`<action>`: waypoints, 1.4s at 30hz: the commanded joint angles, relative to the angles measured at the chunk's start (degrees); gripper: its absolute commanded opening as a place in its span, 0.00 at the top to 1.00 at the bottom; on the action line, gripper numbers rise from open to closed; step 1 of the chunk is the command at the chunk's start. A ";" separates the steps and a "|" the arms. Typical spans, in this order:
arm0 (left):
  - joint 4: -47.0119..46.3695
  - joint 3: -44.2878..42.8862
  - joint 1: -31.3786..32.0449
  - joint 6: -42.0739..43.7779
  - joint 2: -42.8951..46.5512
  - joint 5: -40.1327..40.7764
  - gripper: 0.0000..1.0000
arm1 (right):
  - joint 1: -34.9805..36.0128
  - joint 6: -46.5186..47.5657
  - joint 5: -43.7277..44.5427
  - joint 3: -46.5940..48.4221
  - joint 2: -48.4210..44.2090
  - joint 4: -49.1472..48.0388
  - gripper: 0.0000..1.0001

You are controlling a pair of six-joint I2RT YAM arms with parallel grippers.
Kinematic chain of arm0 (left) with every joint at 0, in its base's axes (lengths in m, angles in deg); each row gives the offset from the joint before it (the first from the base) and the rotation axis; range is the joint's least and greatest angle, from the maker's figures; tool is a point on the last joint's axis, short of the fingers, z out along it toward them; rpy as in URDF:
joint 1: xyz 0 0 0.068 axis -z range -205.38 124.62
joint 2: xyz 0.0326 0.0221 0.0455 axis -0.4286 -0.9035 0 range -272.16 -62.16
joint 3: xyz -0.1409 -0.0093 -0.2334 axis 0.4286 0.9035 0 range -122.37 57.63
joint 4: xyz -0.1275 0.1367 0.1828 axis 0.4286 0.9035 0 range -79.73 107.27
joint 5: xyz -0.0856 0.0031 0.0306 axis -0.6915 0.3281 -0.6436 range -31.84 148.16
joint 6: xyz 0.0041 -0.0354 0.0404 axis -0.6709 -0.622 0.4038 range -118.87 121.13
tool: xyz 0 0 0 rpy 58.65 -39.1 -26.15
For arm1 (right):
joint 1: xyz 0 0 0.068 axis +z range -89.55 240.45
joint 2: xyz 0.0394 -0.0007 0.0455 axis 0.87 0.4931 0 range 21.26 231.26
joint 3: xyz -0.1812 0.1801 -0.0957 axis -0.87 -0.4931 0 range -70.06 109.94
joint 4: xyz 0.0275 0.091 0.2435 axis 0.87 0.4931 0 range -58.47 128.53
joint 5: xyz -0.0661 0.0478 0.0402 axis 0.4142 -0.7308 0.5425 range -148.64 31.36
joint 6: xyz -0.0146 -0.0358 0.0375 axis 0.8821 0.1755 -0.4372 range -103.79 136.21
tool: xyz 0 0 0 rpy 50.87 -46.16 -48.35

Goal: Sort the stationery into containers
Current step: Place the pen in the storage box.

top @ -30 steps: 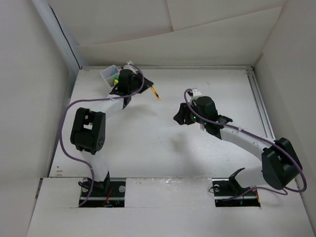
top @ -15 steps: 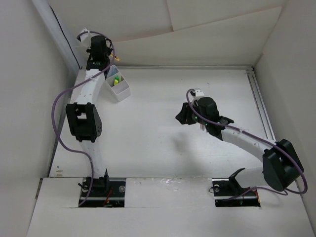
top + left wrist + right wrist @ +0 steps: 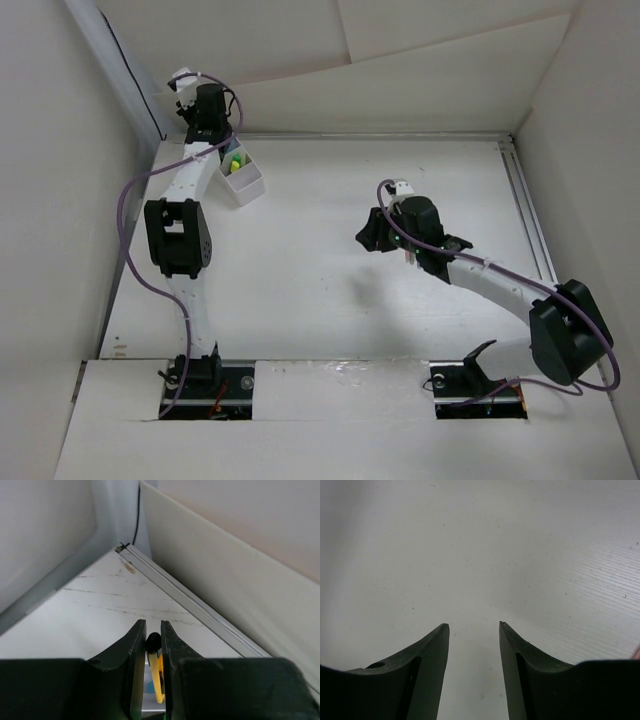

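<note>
The white tray [image 3: 250, 188] stands at the table's back left, with a yellow-green item [image 3: 236, 162] in one compartment. My left gripper [image 3: 212, 135] hangs at the tray's far end by the back-left corner. In the left wrist view the left gripper [image 3: 152, 630] is shut on a yellow utility knife [image 3: 158, 672] with a black end, and a strip of white tray shows below it. My right gripper [image 3: 372, 236] hovers over the bare middle of the table. In the right wrist view the right gripper [image 3: 472, 626] is open with nothing between its fingers.
White walls close in the table at the back and on both sides. A metal rail [image 3: 528, 215] runs along the right edge, another [image 3: 200, 611] along the back wall. A black cable [image 3: 136, 515] drops down the back-left corner.
My left arm has swung from the table right of the tray to the back-left corner, carrying the yellow knife. More of the tray shows now. The right arm has barely moved.
</note>
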 commanded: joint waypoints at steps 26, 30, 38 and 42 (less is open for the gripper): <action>-10.95 11.56 2.40 2.97 5.92 2.25 0.65 | -1.02 -2.63 10.59 -2.47 -3.99 -3.23 0.50; -11.04 14.28 2.40 0.15 9.87 -1.44 0.60 | -3.66 -5.61 18.66 -2.47 -4.52 1.42 0.50; -14.72 23.74 4.68 -12.06 22.34 -16.20 0.67 | -7.44 -10.02 24.05 2.62 3.99 10.75 0.68; -22.99 37.81 11.62 -18.82 29.73 -20.16 0.67 | -7.97 -10.54 24.76 4.74 6.82 12.95 0.88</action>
